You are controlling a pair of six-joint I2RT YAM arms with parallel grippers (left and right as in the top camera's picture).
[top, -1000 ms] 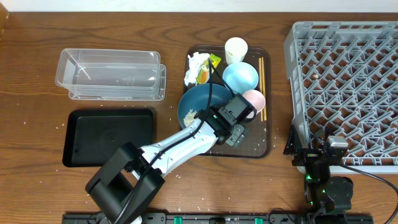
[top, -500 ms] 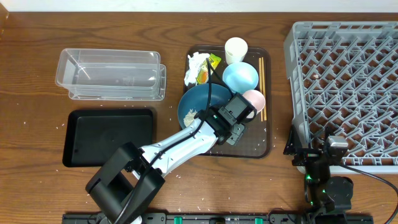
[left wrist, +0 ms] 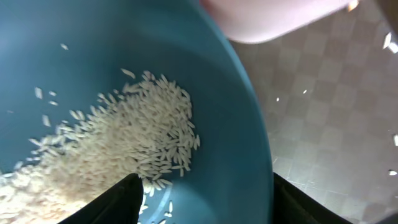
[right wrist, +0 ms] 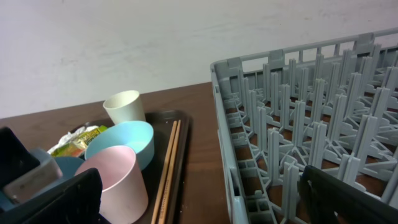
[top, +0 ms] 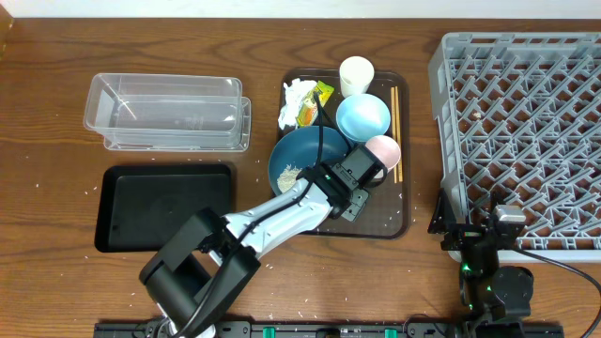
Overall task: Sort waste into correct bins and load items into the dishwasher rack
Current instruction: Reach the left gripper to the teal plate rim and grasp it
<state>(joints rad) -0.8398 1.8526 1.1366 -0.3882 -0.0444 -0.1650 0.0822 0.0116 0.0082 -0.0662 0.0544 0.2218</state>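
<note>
The dark-blue dish [top: 299,155] sits on the brown serving tray [top: 390,223] with a heap of rice [top: 287,175] in it. My left gripper [top: 343,183] is open at the dish's right rim. In the left wrist view one finger is inside the dish [left wrist: 236,143] beside the rice [left wrist: 124,149], the other outside. The pink cup [top: 384,150], light-blue bowl [top: 362,115], white cup [top: 356,73], chopsticks [top: 395,122], tissue [top: 297,97] and wrapper [top: 315,103] are on the tray. My right gripper [top: 488,246] is open and empty by the grey rack [top: 526,122].
The clear tub [top: 169,113] stands at the back left, with the black tray [top: 164,207] in front of it. Loose rice grains lie scattered on the table and on the brown tray. The right wrist view shows the rack's wall [right wrist: 249,124] close on the right.
My left arm has shifted slightly at the dish's right rim. The right arm has not moved.
</note>
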